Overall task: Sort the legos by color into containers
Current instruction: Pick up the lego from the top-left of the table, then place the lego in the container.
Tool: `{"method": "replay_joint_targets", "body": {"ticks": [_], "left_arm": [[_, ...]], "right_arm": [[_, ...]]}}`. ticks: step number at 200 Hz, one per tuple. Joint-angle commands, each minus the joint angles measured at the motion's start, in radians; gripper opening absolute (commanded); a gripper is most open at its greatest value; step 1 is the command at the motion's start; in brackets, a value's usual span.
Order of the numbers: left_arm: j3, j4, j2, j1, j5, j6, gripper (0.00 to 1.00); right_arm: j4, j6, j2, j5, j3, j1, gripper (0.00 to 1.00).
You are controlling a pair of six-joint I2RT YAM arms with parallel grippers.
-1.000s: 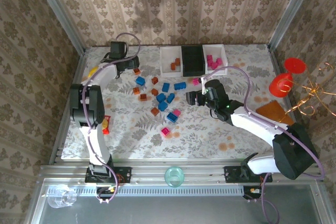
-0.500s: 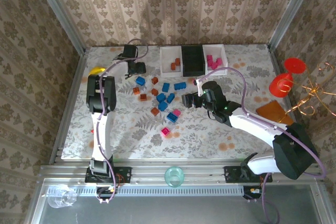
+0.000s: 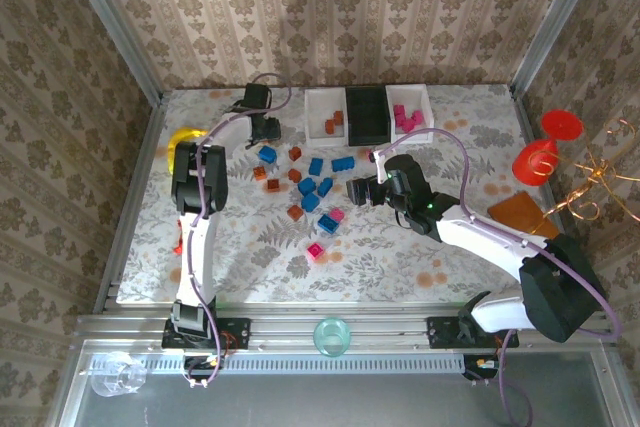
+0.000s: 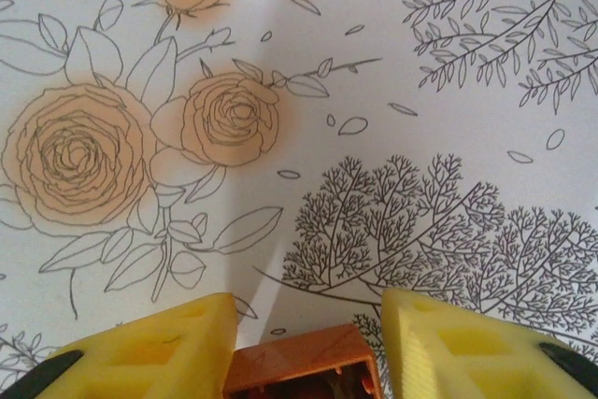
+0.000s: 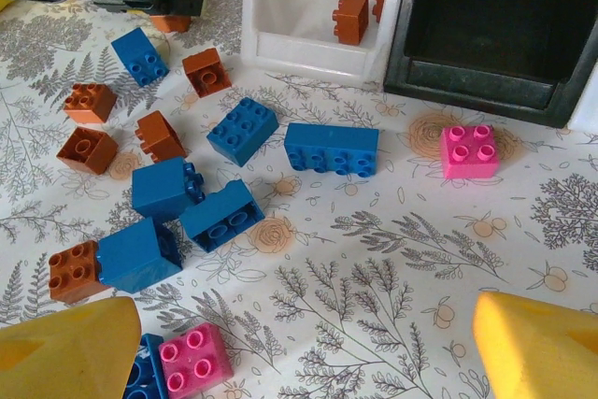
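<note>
Left wrist: left jaws straddle an orange brick [image 4: 299, 366] on the worktop [image 4: 420, 91], sitting close on both sides; can't tell if clamped. Right wrist: right jaws wide apart, nothing held, above loose blue, brown and pink bricks [image 5: 332, 149]. Top external: far trays [image 3: 316, 105] hold a few brown and pink.

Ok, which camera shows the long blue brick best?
Right wrist: the long blue brick lies whole, close and uncovered. Top external shows the same brick small, just on the near side of the black tray.
</note>
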Motion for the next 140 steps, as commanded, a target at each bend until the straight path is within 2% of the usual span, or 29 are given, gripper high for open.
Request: {"method": "replay_joint_targets", "body": {"ticks": [1, 23, 45, 66, 93, 113, 140], "left_arm": [[0.041, -0.041, 0.024, -0.01, -0.019, 0.042, 0.43], [0.051, -0.05, 0.0, -0.02, -0.025, 0.057, 0.39], [0.007, -0.011, -0.089, -0.042, -0.032, 0.07, 0.37], [-0.101, 0.096, -0.212, -0.091, -0.054, 0.077, 0.36], [-0.197, 0.2, -0.308, -0.186, -0.137, 0.124, 0.34], [-0.175, 0.238, -0.295, -0.243, -0.147, 0.158, 0.34], [-0.01, 0.176, -0.176, -0.269, -0.148, 0.193, 0.34]], "right_arm": [[-0.015, -0.001, -0.015, 0.028, 0.007, 0.007, 0.93], [-0.017, -0.003, -0.022, 0.043, 0.006, 0.006, 0.93], [-0.022, -0.004, -0.026, 0.062, 0.006, 0.007, 0.93], [-0.033, -0.005, -0.038, 0.119, 0.002, 0.005, 0.93], [-0.041, -0.006, -0.056, 0.183, -0.009, -0.004, 0.93], [-0.03, 0.003, -0.068, 0.192, -0.02, -0.009, 0.94], [-0.031, 0.01, -0.072, 0.187, -0.021, -0.009, 0.94]]}}
